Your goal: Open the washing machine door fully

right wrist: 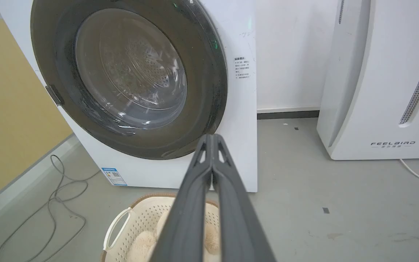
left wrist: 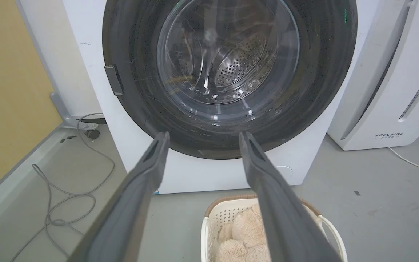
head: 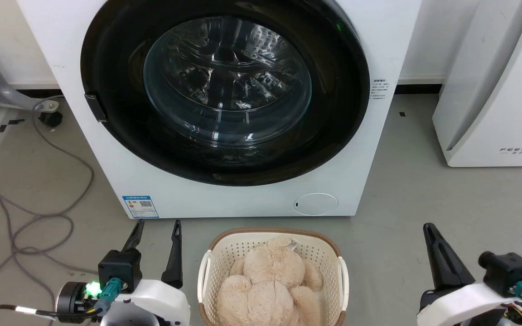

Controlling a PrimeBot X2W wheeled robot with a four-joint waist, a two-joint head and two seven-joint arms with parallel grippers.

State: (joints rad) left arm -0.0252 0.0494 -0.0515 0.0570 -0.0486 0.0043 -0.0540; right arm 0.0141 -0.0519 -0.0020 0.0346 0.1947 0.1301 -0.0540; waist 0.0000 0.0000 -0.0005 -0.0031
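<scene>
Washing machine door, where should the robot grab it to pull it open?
Probably the small dark tab on the washing machine door's left rim, coming from the left. It alone sticks out; the rest is smooth, round, glossy. The left gripper, jaws open, is on that side.

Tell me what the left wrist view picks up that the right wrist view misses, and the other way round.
Left wrist view adds: the left gripper, fingers spread apart, and a grey metal leg with a caster left of the washing machine.
Right wrist view adds: the right gripper, fingers pressed together, and the dark skirting strip between the machine and the FEELBIRD appliance.
Both share: the washing machine door, closed, its latch tab on the left rim, and the basket holding a plush toy.
</scene>
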